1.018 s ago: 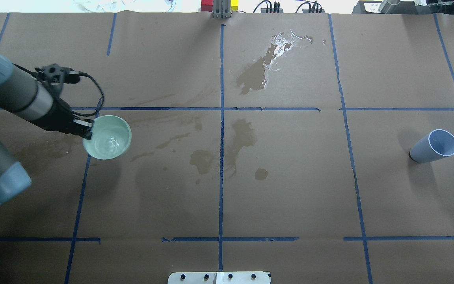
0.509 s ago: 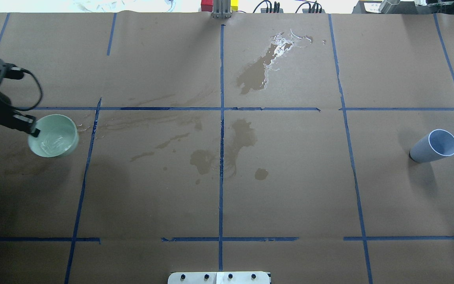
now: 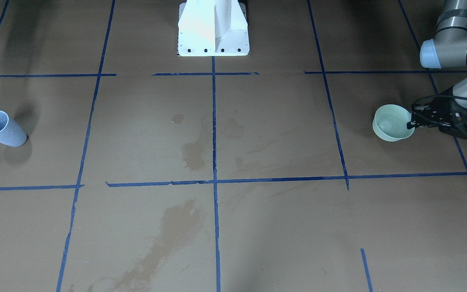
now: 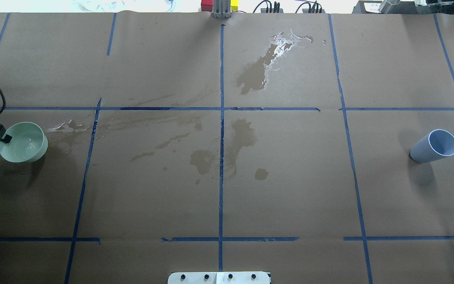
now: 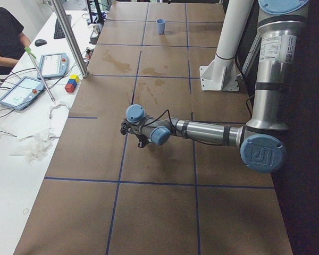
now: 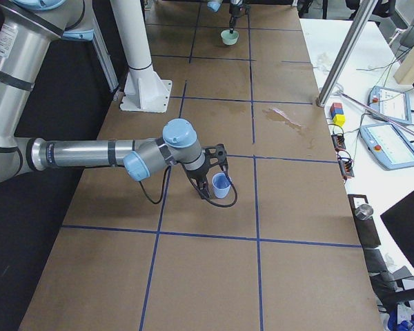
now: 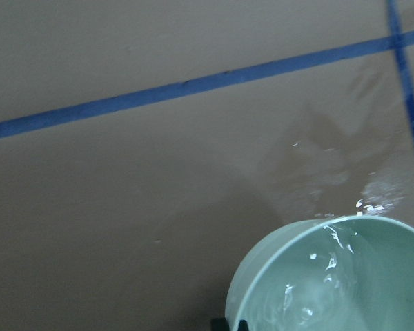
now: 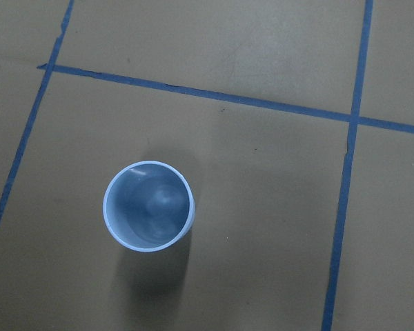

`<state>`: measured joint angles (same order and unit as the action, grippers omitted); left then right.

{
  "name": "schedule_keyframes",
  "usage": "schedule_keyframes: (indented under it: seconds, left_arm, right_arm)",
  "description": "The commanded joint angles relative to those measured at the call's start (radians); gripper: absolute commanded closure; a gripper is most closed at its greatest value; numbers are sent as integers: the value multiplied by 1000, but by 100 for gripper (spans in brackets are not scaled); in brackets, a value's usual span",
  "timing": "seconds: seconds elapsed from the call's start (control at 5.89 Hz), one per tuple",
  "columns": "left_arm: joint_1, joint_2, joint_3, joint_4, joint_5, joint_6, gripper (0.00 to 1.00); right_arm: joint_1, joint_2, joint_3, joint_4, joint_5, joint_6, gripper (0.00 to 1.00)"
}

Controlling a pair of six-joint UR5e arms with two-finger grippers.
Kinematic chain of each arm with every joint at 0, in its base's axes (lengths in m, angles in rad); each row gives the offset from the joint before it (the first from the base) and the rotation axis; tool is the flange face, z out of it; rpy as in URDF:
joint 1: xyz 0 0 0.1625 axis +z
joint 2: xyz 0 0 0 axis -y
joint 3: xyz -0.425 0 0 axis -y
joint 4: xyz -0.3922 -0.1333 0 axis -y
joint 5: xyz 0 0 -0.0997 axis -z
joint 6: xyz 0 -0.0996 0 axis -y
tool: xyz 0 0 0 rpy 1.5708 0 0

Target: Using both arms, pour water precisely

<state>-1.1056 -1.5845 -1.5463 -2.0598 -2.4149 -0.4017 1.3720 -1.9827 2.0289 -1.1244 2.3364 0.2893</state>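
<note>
The pale green bowl is at the table's left, and my left gripper is shut on its near rim. The front view shows the same grip on the bowl. Clear water glints inside the bowl in the left wrist view. The pale blue cup stands upright at the far right; the right wrist view looks straight down into it. My right gripper shows only in the exterior right view, beside the cup; I cannot tell whether it is open or shut.
A fresh wet streak lies right of the bowl. Older wet patches mark the brown paper at the back and the centre. The white pedestal stands at the robot's side. Tablets and an operator are beyond the far edge.
My left arm has carried the bowl leftwards, close to the top view's left edge, leaving a new wet streak on the paper. The blue cup has not moved.
</note>
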Motion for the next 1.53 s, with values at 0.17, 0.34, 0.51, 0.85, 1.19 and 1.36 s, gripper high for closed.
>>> schedule_keyframes:
  seconds: [0.17, 0.34, 0.51, 0.85, 1.19, 1.36]
  left_arm:
    - [0, 20, 54, -49, -1, 3, 94]
    - [0, 24, 55, -49, -1, 4, 43]
    - [-3, 40, 48, -74, 0, 14, 0]
    - [-182, 40, 25, -85, 17, 17, 0]
    - [-229, 41, 29, -65, 17, 87, 0]
    - [-309, 29, 11, 99, 17, 265, 0]
  right_arm:
    - [34, 14, 5, -134, 9, -178, 0]
    - [33, 15, 4, -140, 11, -182, 0]
    - [36, 16, 4, -140, 9, -183, 0]
    - [35, 41, -10, -143, 6, -183, 0]
    - [27, 50, -13, -283, 21, -273, 0]
    - [48, 100, -9, -448, 23, -388, 0]
